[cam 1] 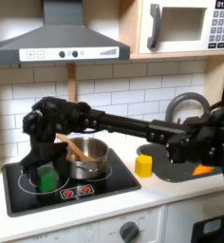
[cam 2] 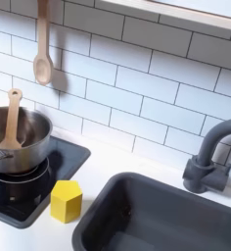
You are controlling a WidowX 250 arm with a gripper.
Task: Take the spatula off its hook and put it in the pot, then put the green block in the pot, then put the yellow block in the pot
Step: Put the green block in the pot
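- The spatula (cam 2: 11,116), light wood, stands tilted inside the pot (cam 2: 31,147), its handle end leaning out over the rim.
- The pot, round shiny steel, sits on the black stove.
- The green block (cam 1: 48,179) lies on the stove near its front edge.
- The yellow block (cam 2: 67,200) rests on the worktop just beside the stove, near the sink's edge.

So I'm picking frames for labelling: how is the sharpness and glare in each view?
First exterior view: soft and low-detail, the dark arm's end effector blurs into the stovetop. Second exterior view: sharper, with bright reflections on the steel pot, and the yellow block is crisp.
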